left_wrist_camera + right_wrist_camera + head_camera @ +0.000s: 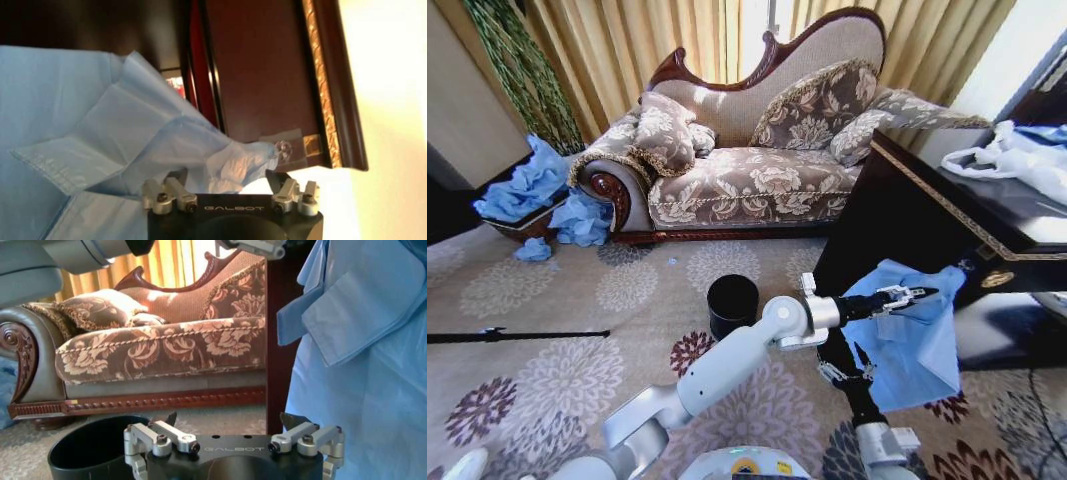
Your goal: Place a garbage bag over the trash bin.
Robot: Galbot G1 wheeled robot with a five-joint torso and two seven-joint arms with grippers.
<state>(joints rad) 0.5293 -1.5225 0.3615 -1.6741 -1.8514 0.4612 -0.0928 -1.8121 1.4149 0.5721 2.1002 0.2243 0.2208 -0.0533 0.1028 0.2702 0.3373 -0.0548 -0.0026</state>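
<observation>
- Fingers of the left gripper (905,296) stand open at the upper edge of the thin, light-blue, slightly see-through plastic garbage bag (907,345); in the left wrist view a bunched fold of the film sits between them (227,175).
- Fingers (293,421) of the right gripper (845,372) stand spread with nothing between them, just beside the hanging bag's lower part.
- That bag hangs from a clear hook on a dark wooden cabinet with gold trim (907,215), its mouth not visibly opened.
- Left of the bag, apart from it, the small black cylindrical trash bin (732,305) stands upright on the flower-patterned carpet (577,380), unlined.
- Behind the bin stands a brown floral upholstered sofa (747,160).
- Judged from this, the bag still hangs on the hook, and opening it and fitting it over the bin's rim are still to do.
</observation>
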